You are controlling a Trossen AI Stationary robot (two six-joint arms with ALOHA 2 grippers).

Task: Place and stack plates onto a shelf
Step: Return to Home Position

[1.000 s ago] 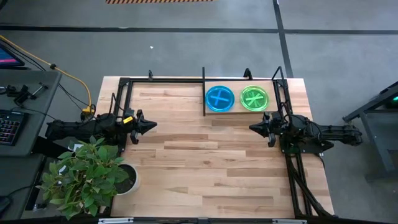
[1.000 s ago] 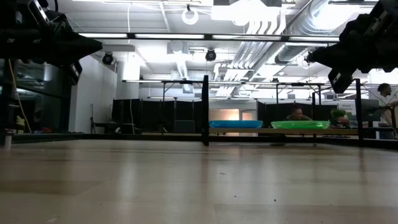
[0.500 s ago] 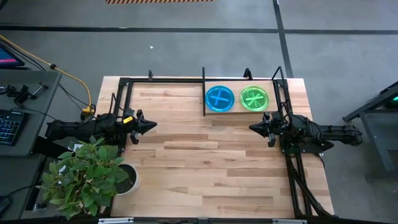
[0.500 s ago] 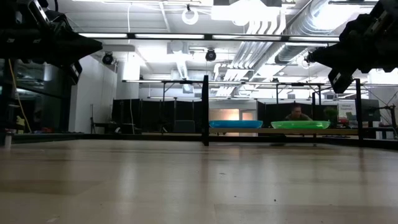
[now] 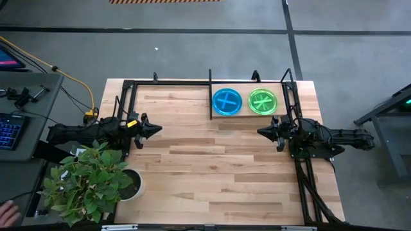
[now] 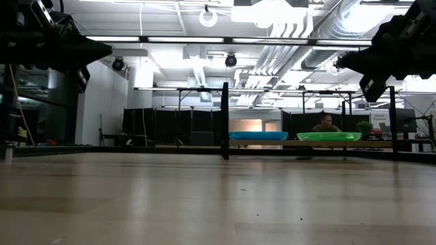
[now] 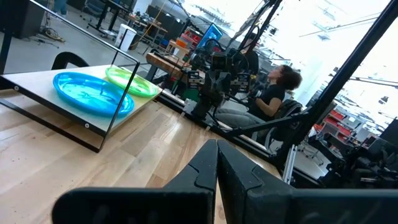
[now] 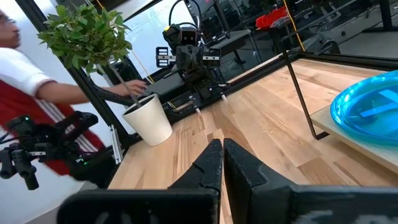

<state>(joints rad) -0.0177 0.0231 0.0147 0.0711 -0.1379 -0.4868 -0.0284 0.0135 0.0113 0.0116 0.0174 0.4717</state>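
On the shelf (image 5: pixel 210 96), plates (image 5: pixel 227 101), left gripper (image 5: pixel 156 130), right gripper (image 5: pixel 262 132) both closed, right wrist view shows person (image 8: pixel 28 87)

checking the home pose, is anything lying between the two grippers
No: in the high view only bare wooden tabletop lies between the left gripper and the right gripper.

On the shelf (image 5: pixel 244 113), at the table's (image 5: pixel 212 173) far edge: plates (image 5: pixel 227 101) by the shelf's dividing post (image 5: pixel 210 96), more plates (image 5: pixel 263 101) beside them at its outer end, 2 spots in all. Just before the shelf, right gripper (image 5: pixel 262 132); well off to the shelf's side, left gripper (image 5: pixel 156 130). Farthest from the shelf, potted plant (image 5: pixel 90 179).
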